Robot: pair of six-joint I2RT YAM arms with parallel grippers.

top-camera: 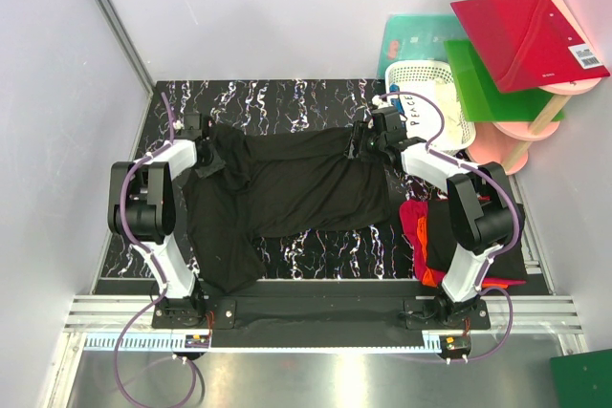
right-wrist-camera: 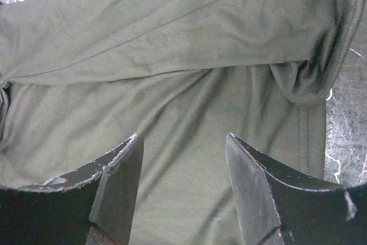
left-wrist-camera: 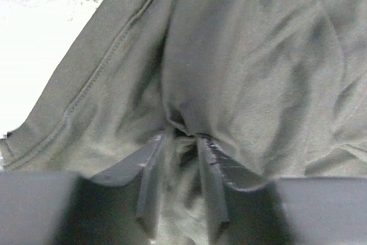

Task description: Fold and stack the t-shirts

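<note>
Skewing threatens the black t-shirt [top-camera: 287,188] spread on the table [top-camera: 325,255]: the left gripper [top-camera: 208,161] at its 10 o'clock corner sits narrow on a pucker, gripping or not I cannot tell, while the right gripper [top-camera: 367,140] gapes empty at 1 o'clock, so any tug pulls one-sided.

black t-shirt [top-camera: 296,188] on table [top-camera: 287,102]; red tees [top-camera: 413,226] beside

My left arm [top-camera: 153,207] and right arm [top-camera: 470,205] are white shells with black joint housings. A lavender cable [top-camera: 118,362] trails from each black base [top-camera: 182,312] toward 6 o'clock. My right gripper [right-wrist-camera: 183,137] has dark, wedge-shaped fingers [right-wrist-camera: 120,182] with pale, scuffed edges.
</note>
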